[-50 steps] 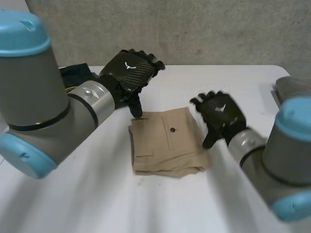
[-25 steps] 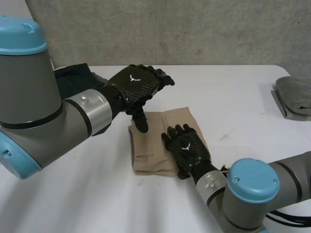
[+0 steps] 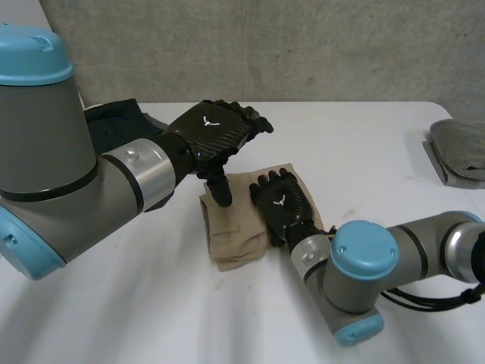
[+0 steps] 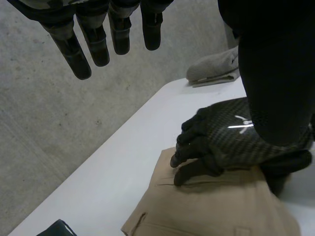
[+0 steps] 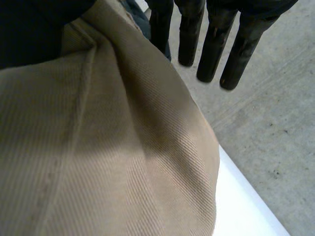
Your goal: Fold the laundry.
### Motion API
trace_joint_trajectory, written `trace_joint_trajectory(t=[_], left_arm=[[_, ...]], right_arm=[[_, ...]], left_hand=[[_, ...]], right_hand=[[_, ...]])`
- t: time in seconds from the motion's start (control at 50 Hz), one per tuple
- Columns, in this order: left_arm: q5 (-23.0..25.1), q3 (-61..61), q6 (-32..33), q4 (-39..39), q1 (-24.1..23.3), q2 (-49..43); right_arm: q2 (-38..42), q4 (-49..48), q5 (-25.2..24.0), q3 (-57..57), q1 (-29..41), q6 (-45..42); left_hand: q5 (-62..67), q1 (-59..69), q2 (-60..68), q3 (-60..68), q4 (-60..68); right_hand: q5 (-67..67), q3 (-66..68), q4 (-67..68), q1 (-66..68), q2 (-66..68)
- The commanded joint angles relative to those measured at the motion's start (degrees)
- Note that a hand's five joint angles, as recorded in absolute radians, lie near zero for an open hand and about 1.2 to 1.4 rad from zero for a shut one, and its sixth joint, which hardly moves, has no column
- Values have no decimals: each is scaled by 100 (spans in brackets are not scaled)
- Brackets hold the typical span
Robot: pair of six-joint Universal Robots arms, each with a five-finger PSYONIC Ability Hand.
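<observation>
Trousers [image 3: 231,231] folded, mid-counter [image 3: 364,152]. My right hand [image 3: 282,205] flat on top, fingers straight, grasping nothing. Left hand [image 3: 208,133] over corner, fingers released. I'd press evenly, smooth outward, not drag fold.

The tan trousers [image 3: 235,227] are matt, finely ribbed cloth

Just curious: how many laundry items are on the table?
3: tan trousers under the right hand, a dark garment behind the left arm, a grey towel far right. More may be hidden.
</observation>
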Motion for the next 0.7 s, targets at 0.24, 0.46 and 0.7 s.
trace_joint_trajectory(t=[0.24, 0.46, 0.7], left_arm=[[8, 0, -14, 9, -43, 9], [8, -18, -67, 9, -34, 44], [8, -79, -251, 9, -17, 53]], right_arm=[[395, 1058, -762, -1111, -343, 127], [-405, 1111, -1657, -864, -2426, -92], [-10, 875, -3988, -2426, -3982, -147]], left_hand=[[-141, -41, -30, -80, -47], [-141, -41, -30, -80, -47], [-141, -41, -30, -80, -47]], right_hand=[[5737, 5325, 5356, 5759, 5365], [5737, 5325, 5356, 5759, 5365], [5737, 5325, 5356, 5759, 5365]])
